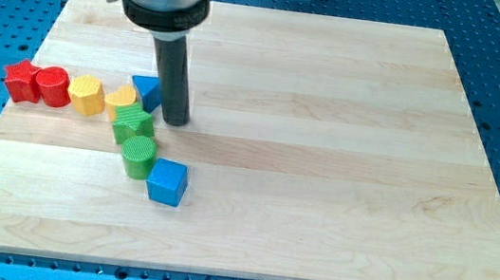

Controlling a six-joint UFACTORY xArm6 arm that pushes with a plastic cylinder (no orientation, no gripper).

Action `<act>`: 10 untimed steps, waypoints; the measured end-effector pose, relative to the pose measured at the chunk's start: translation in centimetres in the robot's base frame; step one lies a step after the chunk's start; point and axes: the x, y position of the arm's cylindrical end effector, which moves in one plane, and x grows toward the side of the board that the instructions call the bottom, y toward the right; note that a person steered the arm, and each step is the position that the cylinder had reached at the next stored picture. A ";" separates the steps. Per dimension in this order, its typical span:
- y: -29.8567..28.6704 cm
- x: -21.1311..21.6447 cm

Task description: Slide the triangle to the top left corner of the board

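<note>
At the view's left edge of the table [352, 86] we see a red star [18, 79] and, touching it, a red cylinder [50, 87]. Next comes a yellow block [86, 95], then a second yellow block [122, 99], so these four make a row. Below the second yellow one stand a green block [132, 126] and a green cylinder [138, 157], and lower still a blue cube [167, 182].

Our task's thing, the blue triangle [147, 90], sits just at the upper right of the second yellow block, touching or nearly touching it. My tip [175, 119] stands just beside the triangle, on its right and a little lower. We have no hand here, only the rod, so nothing can be spread or pinched.

We judge that the push must go up and to the left, toward the far left corner. From the present place, a straight push to the left would press the triangle into the yellow block. It seems better to bring the tip first under the triangle's lower right side, then to push slowly on a diagonal, keeping the contact centred so the triangle does not turn away.
</note>
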 end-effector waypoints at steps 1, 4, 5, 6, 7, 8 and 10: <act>-4.9 -1.2; -6.2 -7.4; -3.8 -5.1; -1.3 -3.0; -0.7 -7.4; -3.8 -12.4; -10.2 -17.1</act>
